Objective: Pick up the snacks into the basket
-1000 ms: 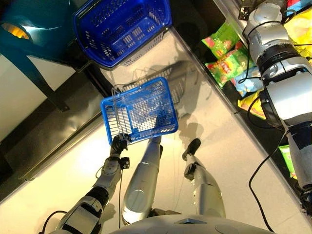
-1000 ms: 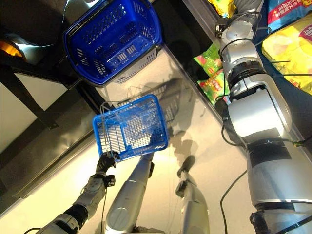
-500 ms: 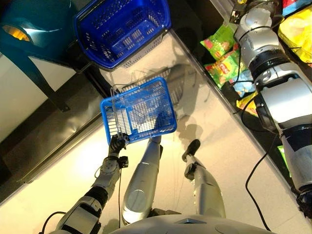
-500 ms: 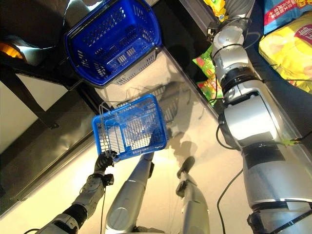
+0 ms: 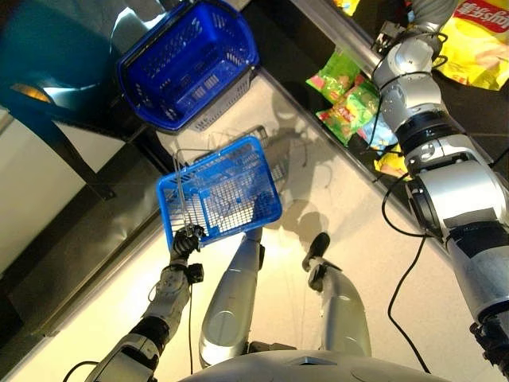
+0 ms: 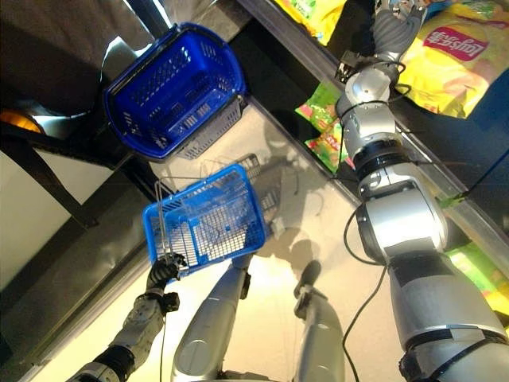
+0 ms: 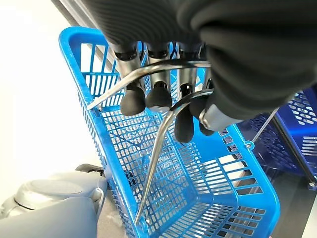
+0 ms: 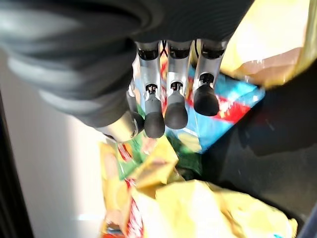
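My left hand (image 5: 184,241) is shut on the wire handles (image 7: 157,148) of a light blue basket (image 5: 223,199), which hangs low in front of me. Its mesh bottom (image 7: 208,198) looks bare. My right arm stretches up to the shelf on the right. There my right hand (image 6: 394,22) sits beside a big yellow snack bag (image 6: 457,56). Its fingers (image 8: 176,111) are relaxed, holding nothing, and hover over a blue snack bag (image 8: 225,111) and crumpled yellow bags (image 8: 208,208). Green snack bags (image 5: 343,89) lie on a lower shelf.
A larger dark blue basket (image 5: 187,64) stands at the back left on a dark frame. A metal shelf edge (image 6: 318,56) runs diagonally along the right side. More snack bags (image 6: 477,274) show low on the right.
The camera has shifted. My right arm has risen a little. My left hand still holds the basket in about the same place.
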{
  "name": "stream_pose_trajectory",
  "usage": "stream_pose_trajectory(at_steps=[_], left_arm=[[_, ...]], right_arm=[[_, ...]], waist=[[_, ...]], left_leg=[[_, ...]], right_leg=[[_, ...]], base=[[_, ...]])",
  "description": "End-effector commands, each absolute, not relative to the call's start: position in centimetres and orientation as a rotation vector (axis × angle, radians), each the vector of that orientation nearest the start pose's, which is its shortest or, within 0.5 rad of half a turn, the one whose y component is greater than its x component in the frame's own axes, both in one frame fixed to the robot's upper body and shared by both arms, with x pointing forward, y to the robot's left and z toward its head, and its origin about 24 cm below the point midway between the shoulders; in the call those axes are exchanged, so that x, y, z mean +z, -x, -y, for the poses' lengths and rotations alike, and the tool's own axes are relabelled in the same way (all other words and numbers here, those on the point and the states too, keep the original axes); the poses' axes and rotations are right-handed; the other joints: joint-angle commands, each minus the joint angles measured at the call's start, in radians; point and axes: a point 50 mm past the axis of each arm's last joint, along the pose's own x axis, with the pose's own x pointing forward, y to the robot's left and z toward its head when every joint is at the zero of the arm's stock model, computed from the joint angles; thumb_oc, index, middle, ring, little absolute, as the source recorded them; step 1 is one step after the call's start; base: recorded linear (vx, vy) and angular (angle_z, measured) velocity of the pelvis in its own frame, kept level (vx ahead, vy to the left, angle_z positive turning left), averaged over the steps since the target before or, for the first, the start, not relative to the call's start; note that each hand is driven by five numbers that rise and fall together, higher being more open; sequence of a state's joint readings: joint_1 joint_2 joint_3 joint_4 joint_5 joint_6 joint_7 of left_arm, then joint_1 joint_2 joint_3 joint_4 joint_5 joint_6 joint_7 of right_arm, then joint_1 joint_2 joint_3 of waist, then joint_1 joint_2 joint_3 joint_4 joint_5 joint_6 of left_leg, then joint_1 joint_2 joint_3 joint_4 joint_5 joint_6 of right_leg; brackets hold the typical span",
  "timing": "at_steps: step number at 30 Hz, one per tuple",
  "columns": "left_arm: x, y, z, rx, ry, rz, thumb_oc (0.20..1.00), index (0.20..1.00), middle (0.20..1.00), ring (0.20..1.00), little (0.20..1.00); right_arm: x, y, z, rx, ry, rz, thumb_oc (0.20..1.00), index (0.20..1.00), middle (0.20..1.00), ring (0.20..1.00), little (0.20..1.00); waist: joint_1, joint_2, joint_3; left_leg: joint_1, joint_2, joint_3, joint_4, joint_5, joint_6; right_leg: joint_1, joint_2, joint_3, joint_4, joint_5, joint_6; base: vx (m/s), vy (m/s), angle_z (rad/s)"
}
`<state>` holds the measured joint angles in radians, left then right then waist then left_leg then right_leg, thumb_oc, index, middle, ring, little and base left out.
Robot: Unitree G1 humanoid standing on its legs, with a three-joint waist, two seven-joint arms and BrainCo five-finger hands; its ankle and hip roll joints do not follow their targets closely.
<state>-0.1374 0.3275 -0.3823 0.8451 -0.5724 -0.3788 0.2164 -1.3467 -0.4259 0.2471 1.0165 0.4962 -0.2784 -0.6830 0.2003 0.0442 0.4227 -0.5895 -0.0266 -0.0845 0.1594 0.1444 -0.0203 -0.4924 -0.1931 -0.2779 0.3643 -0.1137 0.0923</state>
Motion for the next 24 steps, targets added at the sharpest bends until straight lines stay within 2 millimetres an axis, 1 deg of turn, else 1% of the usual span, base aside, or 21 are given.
stream_pose_trajectory(at_steps=[1, 5, 8, 9, 10, 11, 12, 16, 17, 18, 19, 20, 21, 22, 23, 24], left_arm=[[-7.8, -21.2, -22.3, 0.280, 0.039, -0.394, 0.200, 0.200, 0.200, 0.200, 0.200], [-8.2, -21.1, -22.1, 0.294, 0.064, -0.410, 0.200, 0.200, 0.200, 0.200, 0.200], [-8.2, -21.1, -21.9, 0.293, 0.076, -0.412, 0.200, 0.200, 0.200, 0.200, 0.200], [-8.2, -21.0, -21.7, 0.289, 0.079, -0.414, 0.200, 0.200, 0.200, 0.200, 0.200], [-8.3, -21.0, -21.6, 0.288, 0.079, -0.417, 0.200, 0.200, 0.200, 0.200, 0.200], [-8.4, -20.9, -21.6, 0.289, 0.079, -0.425, 0.200, 0.200, 0.200, 0.200, 0.200], [-8.5, -20.8, -21.5, 0.289, 0.082, -0.431, 0.200, 0.200, 0.200, 0.200, 0.200], [-8.8, -20.4, -21.6, 0.301, 0.084, -0.443, 0.200, 0.200, 0.200, 0.200, 0.200], [-8.8, -20.4, -21.6, 0.301, 0.084, -0.443, 0.200, 0.200, 0.200, 0.200, 0.200], [-8.9, -20.4, -21.7, 0.305, 0.080, -0.444, 0.200, 0.200, 0.200, 0.200, 0.200], [-8.9, -20.4, -21.7, 0.305, 0.079, -0.444, 0.200, 0.200, 0.200, 0.200, 0.200], [-9.0, -20.3, -21.9, 0.315, 0.071, -0.450, 0.200, 0.200, 0.200, 0.200, 0.200], [-9.0, -20.3, -21.9, 0.315, 0.071, -0.450, 0.200, 0.200, 0.200, 0.200, 0.200], [-9.1, -20.2, -22.0, 0.325, 0.069, -0.455, 0.200, 0.200, 0.200, 0.200, 0.200], [-9.1, -20.1, -22.0, 0.325, 0.069, -0.455, 0.200, 0.200, 0.200, 0.200, 0.200], [-9.3, -20.0, -22.1, 0.333, 0.063, -0.465, 0.200, 0.200, 0.200, 0.200, 0.200]], right_arm=[[33.1, -39.3, 17.9, -0.515, -0.066, 0.742, 0.200, 0.200, 0.200, 0.200, 0.200], [32.2, -39.7, 16.2, -0.454, -0.026, 0.716, 0.200, 0.200, 0.200, 0.200, 0.200], [31.3, -39.6, 14.6, -0.379, -0.002, 0.716, 0.200, 0.200, 0.200, 0.200, 0.200], [31.1, -39.5, 14.4, -0.365, 0.000, 0.722, 0.539, 0.539, 0.539, 0.539, 0.539], [30.8, -39.4, 14.1, -0.340, 0.000, 0.727, 0.799, 0.799, 0.799, 0.799, 0.799], [30.5, -39.1, 13.9, -0.323, 0.013, 0.738, 1.000, 1.000, 1.000, 1.000, 1.000], [30.4, -38.8, 13.8, -0.309, 0.022, 0.757, 1.000, 1.000, 1.000, 1.000, 1.000], [28.6, -37.7, 15.6, -0.352, 0.051, 0.785, 1.000, 1.000, 1.000, 1.000, 1.000], [28.6, -37.7, 15.6, -0.352, 0.051, 0.785, 1.000, 1.000, 1.000, 1.000, 1.000], [28.1, -37.3, 16.4, -0.381, 0.086, 0.796, 1.000, 1.000, 1.000, 1.000, 1.000], [28.1, -37.3, 16.4, -0.382, 0.086, 0.796, 1.000, 1.000, 1.000, 1.000, 1.000], [27.5, -36.9, 17.4, -0.423, 0.100, 0.797, 1.000, 1.000, 1.000, 1.000, 1.000], [27.5, -36.9, 17.4, -0.423, 0.100, 0.797, 1.000, 1.000, 1.000, 1.000, 1.000], [27.1, -36.5, 18.0, -0.463, 0.085, 0.799, 1.000, 1.000, 1.000, 1.000, 1.000], [27.1, -36.5, 18.0, -0.463, 0.085, 0.799, 1.000, 1.000, 1.000, 1.000, 1.000], [26.8, -36.1, 18.7, -0.503, 0.084, 0.809, 1.000, 1.000, 1.000, 1.000, 1.000]], waist=[[-0.013, 0.012, -0.015], [-0.025, 0.003, -0.021], [-0.039, -0.006, -0.028], [-0.043, -0.008, -0.030], [-0.048, -0.013, -0.031], [-0.053, -0.017, -0.033], [-0.058, -0.021, -0.034], [-0.072, -0.033, -0.043], [-0.071, -0.033, -0.043], [-0.076, -0.036, -0.047], [-0.076, -0.037, -0.047], [-0.080, -0.040, -0.053], [-0.080, -0.040, -0.053], [-0.086, -0.041, -0.061], [-0.086, -0.041, -0.061], [-0.092, -0.041, -0.068]], left_leg=[[0.024, -0.053, 0.023, 0.033, -0.067, 0.026], [0.034, -0.047, 0.028, 0.018, -0.060, 0.026], [0.040, -0.044, 0.030, 0.012, -0.058, 0.026], [0.040, -0.044, 0.030, 0.011, -0.058, 0.026], [0.043, -0.043, 0.031, 0.009, -0.058, 0.026], [0.047, -0.043, 0.031, 0.008, -0.059, 0.027], [0.050, -0.042, 0.031, 0.009, -0.060, 0.027], [0.065, -0.043, 0.036, 0.014, -0.069, 0.030], [0.065, -0.043, 0.036, 0.014, -0.069, 0.030], [0.073, -0.045, 0.037, 0.015, -0.071, 0.031], [0.073, -0.045, 0.037, 0.015, -0.071, 0.031], [0.083, -0.046, 0.038, 0.015, -0.073, 0.033], [0.084, -0.045, 0.038, 0.015, -0.073, 0.033], [0.097, -0.044, 0.043, 0.014, -0.076, 0.035], [0.097, -0.044, 0.043, 0.013, -0.076, 0.035], [0.109, -0.041, 0.048, 0.011, -0.079, 0.037]], right_leg=[[-0.001, 0.018, -0.005, -0.071, 0.111, 0.001], [-0.002, 0.022, 0.002, -0.078, 0.120, -0.001], [-0.001, 0.023, 0.004, -0.081, 0.124, -0.001], [0.000, 0.024, 0.005, -0.082, 0.126, -0.002], [0.003, 0.024, 0.005, -0.085, 0.127, -0.001], [0.006, 0.024, 0.007, -0.086, 0.128, -0.001], [0.010, 0.025, 0.008, -0.085, 0.128, -0.001], [0.030, 0.022, 0.010, -0.083, 0.128, 0.002], [0.030, 0.022, 0.010, -0.083, 0.128, 0.002], [0.040, 0.021, 0.012, -0.086, 0.129, 0.002], [0.040, 0.021, 0.012, -0.087, 0.129, 0.002], [0.051, 0.021, 0.014, -0.091, 0.130, 0.003], [0.051, 0.021, 0.014, -0.091, 0.130, 0.003], [0.062, 0.023, 0.019, -0.096, 0.131, 0.004], [0.062, 0.023, 0.019, -0.096, 0.131, 0.004], [0.069, 0.024, 0.024, -0.099, 0.131, 0.004]], base=[[-0.01, -0.046, -0.08], [0.00, -0.024, -0.07], [0.00, -0.002, -0.01], [0.00, 0.000, 0.00], [0.00, 0.000, 0.00], [0.00, 0.000, 0.00], [0.00, 0.000, 0.00], [0.00, 0.000, 0.00], [0.00, 0.000, 0.00], [0.00, 0.000, 0.00], [0.00, 0.000, 0.00], [0.00, 0.000, 0.00], [0.02, -0.001, -0.08], [0.01, 0.007, -0.10], [0.02, 0.016, -0.15], [0.02, 0.010, -0.09]])
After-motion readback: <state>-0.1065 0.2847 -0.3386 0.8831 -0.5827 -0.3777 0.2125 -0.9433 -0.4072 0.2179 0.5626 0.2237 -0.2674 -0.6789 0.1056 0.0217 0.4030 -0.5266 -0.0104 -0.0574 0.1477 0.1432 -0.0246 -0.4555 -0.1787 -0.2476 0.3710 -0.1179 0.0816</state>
